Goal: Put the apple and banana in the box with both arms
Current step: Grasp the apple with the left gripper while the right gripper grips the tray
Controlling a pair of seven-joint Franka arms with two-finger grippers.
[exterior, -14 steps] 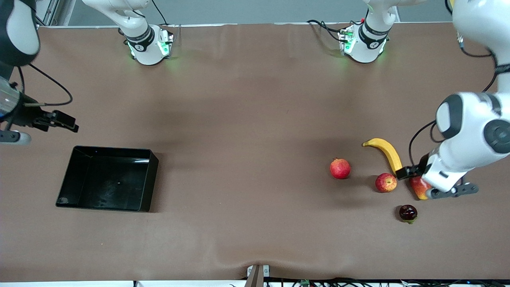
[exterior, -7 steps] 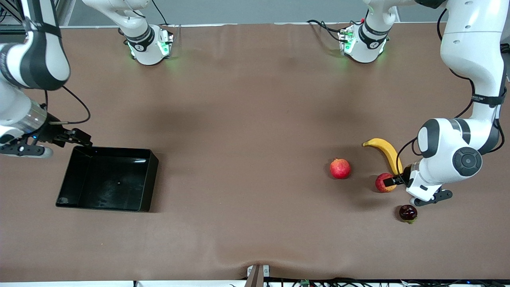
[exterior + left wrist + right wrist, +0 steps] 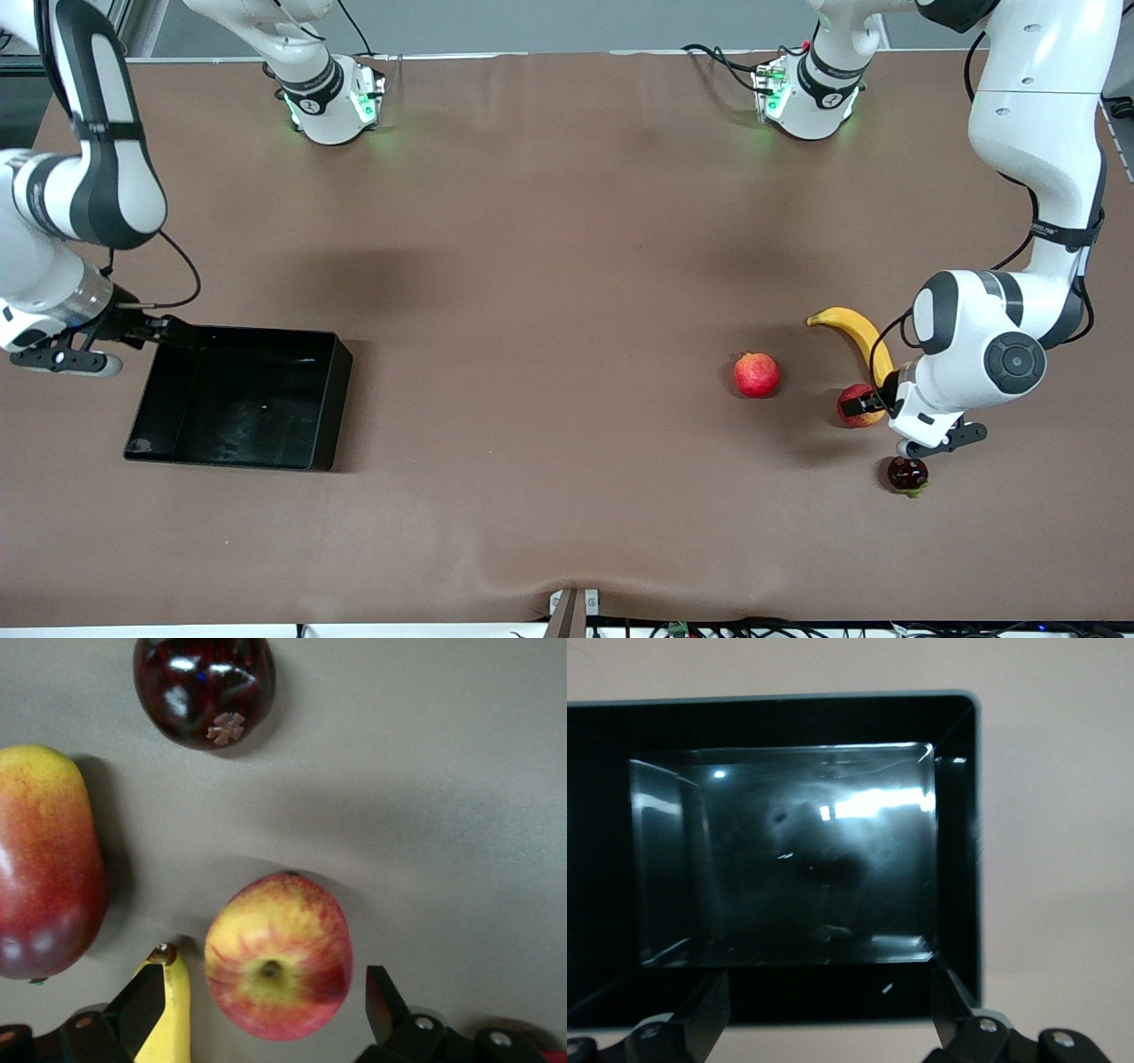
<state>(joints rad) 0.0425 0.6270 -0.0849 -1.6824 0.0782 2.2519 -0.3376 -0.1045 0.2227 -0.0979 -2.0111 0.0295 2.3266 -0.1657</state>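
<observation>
The apple (image 3: 853,392), red with yellow streaks, lies on the table next to the banana (image 3: 856,335). My left gripper (image 3: 861,407) hangs open just over the apple. In the left wrist view the apple (image 3: 279,966) sits between the two spread fingers (image 3: 133,1010) of the left gripper (image 3: 264,985), untouched, and the banana's dark tip (image 3: 166,1005) lies against one finger. The black box (image 3: 332,399) stands toward the right arm's end. My right gripper (image 3: 175,331) is open and empty over the box's rim farthest from the front camera. In the right wrist view the right gripper (image 3: 828,992) hangs above the box wall (image 3: 957,859).
A red pomegranate (image 3: 756,374) lies beside the apple toward the right arm's end. A dark purple fruit (image 3: 907,473) lies nearer the front camera. A red-yellow mango (image 3: 44,873) lies by the banana, hidden under the left arm in the front view.
My left gripper has come down over the apple. My right gripper has moved toward the box and now hangs over its rim.
</observation>
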